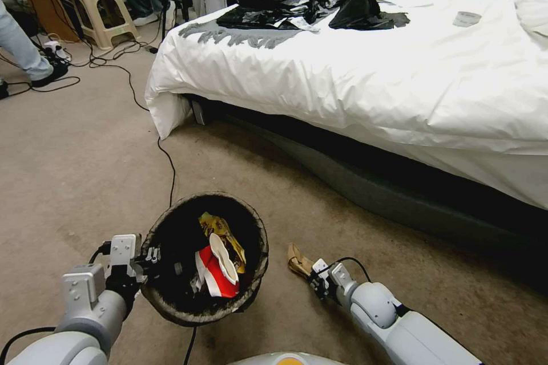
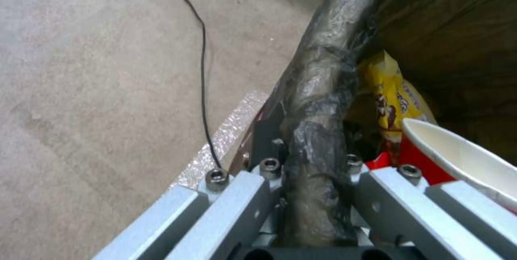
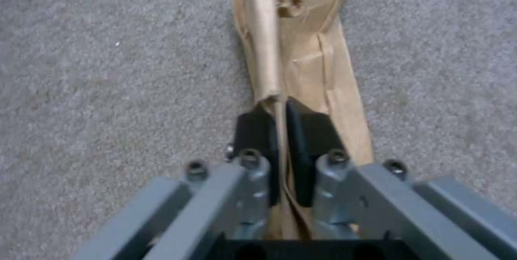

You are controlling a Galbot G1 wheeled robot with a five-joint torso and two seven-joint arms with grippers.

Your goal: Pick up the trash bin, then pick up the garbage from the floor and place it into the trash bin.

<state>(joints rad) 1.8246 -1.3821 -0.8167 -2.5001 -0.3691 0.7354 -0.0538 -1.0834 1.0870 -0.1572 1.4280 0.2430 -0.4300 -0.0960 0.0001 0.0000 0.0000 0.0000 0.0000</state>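
Your left tool is clamped on the left rim of the small round trash bin with the dark brown-black bag liner, holding it tilted above the beige carpet floor. The left wrist view shows the bag-wrapped rim pinched between the fingers. Inside the bin lie a yellow snack wrapper and a red-and-white paper cup (the cup sits in front of the wrapper). Your right tool is low at the floor, just right of the bin, its black pads closed narrow on a flattened brown paper piece that lies on the carpet. A white-sheeted bed stands behind, and a black cable runs across the floor toward the bin.
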